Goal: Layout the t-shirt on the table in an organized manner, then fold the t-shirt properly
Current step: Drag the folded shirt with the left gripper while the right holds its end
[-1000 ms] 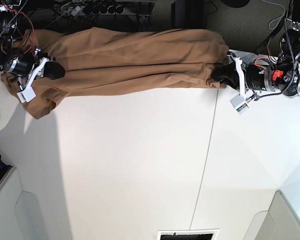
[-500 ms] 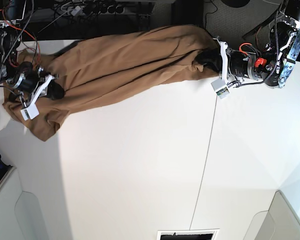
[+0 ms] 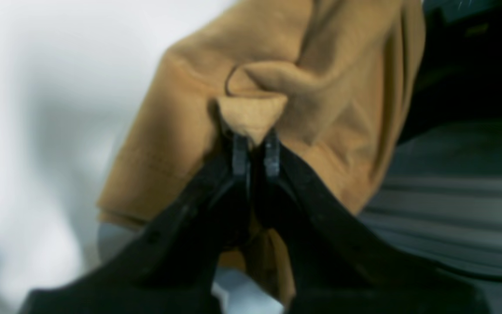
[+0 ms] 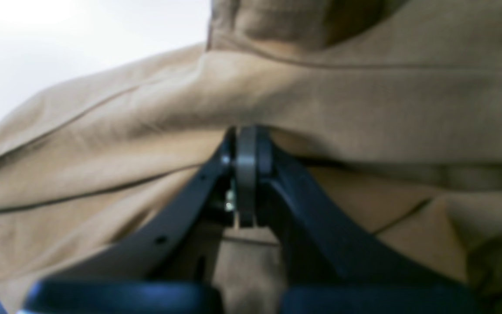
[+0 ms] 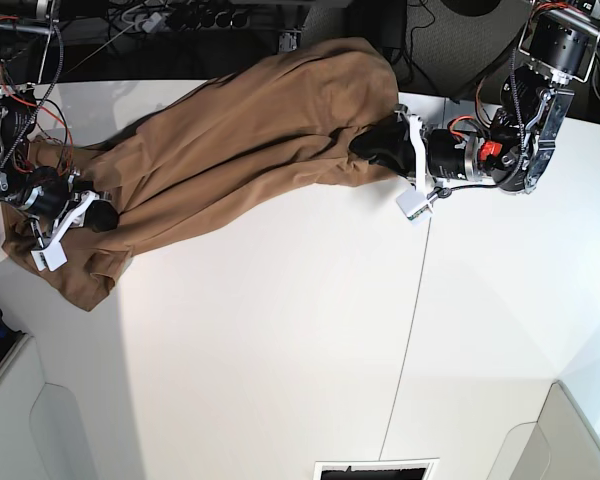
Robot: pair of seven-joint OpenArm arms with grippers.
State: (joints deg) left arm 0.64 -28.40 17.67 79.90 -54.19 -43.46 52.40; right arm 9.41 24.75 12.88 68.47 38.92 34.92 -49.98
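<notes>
The tan t-shirt point(image 5: 230, 130) hangs stretched in a long sagging band across the far side of the white table point(image 5: 280, 340), its left end bunched. My left gripper point(image 5: 372, 145), on the right in the base view, is shut on a pinched fold of the shirt point(image 3: 253, 115). My right gripper point(image 5: 102, 217), on the left in the base view, is shut on the shirt's cloth point(image 4: 320, 100) at the other end. In both wrist views the jaws are pressed together with cloth between them.
A thin dark seam point(image 5: 412, 330) runs down the table right of centre. Cables and dark equipment point(image 5: 180, 18) lie beyond the far edge. Grey bins stand at the near left point(image 5: 20, 420) and near right point(image 5: 580, 440) corners. A dark slot point(image 5: 372, 470) is at the near edge.
My left gripper has moved toward the table's middle with its end of the shirt. My right gripper has drawn nearer and outward. The shirt now slants and sags instead of lying straight.
</notes>
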